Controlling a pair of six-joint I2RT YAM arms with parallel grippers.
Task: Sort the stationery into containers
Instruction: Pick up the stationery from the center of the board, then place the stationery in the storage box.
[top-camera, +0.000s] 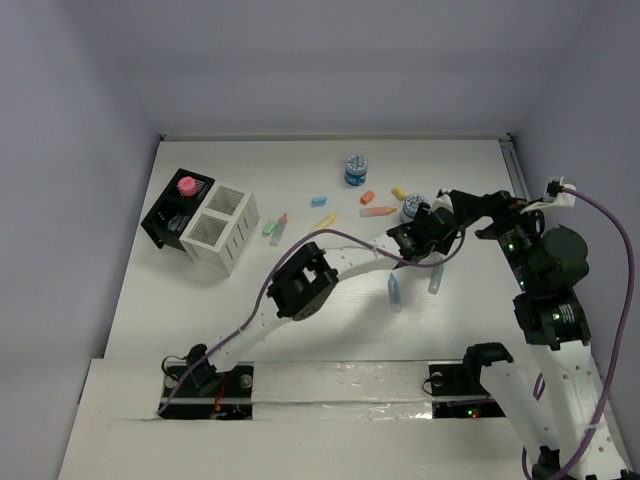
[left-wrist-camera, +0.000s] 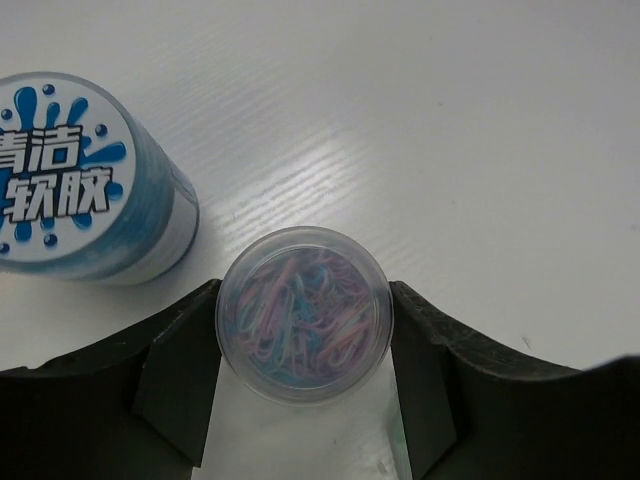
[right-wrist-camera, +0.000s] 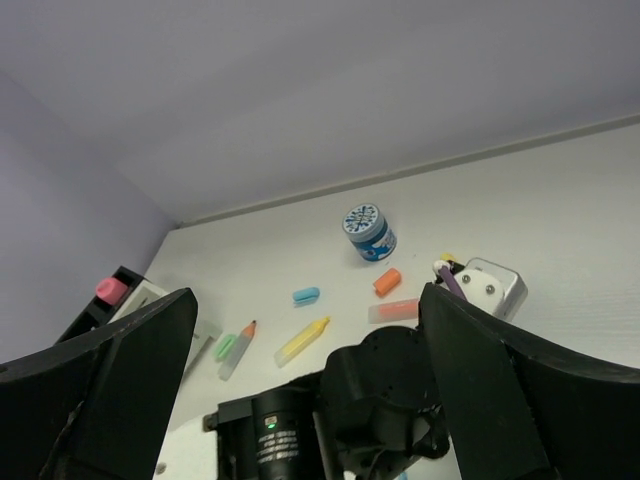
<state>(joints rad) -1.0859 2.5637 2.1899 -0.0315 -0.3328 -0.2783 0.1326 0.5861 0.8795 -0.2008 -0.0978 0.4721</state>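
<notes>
Clear round plastic tub of coloured paper clips (left-wrist-camera: 303, 313) is sitting just beside the blue-labelled round tub (left-wrist-camera: 70, 180), partly cropped for you; your left gripper (left-wrist-camera: 303, 410) is clamping it, your right gripper (right-wrist-camera: 300, 400) is gaping wide.

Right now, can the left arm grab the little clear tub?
Probably yes. The left gripper has a finger on each side of the clear tub, with nothing else in the gap. The blue tub stands beside it, just clear of the fingers.
</notes>
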